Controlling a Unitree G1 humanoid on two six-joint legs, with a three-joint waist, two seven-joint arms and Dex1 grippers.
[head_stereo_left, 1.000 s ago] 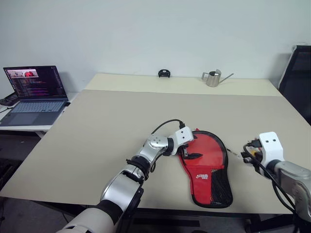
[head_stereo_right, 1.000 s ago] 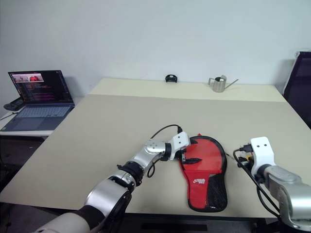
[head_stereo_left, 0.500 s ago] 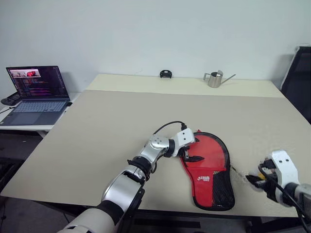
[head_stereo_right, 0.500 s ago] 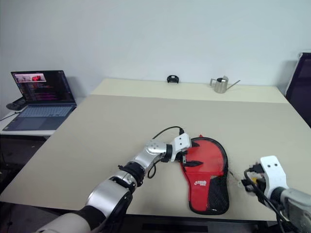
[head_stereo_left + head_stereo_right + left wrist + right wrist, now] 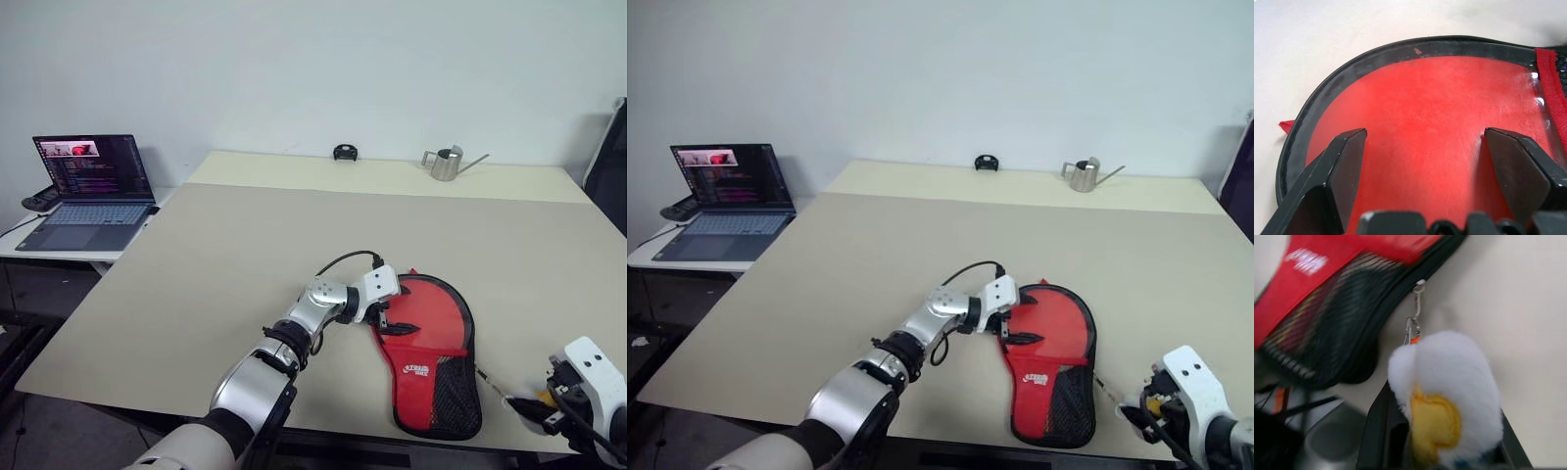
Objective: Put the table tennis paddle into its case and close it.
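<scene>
Case: flat on the counter near its front edge, red with black mesh lower part.
Paddle: cannot tell whether it is inside.
Left claw: spread wide over the case's red face, gripping nothing.
Right claw: clamped on the fluffy charm, clipped to the zip.

The case is red with a black edge, a white logo and a black mesh pocket at its near end; its fluffy charm is white with a yellow centre. It lies on a beige table. At far left, a dark laptop glows with coloured text, and a silver watering can stands at the far edge.
</scene>
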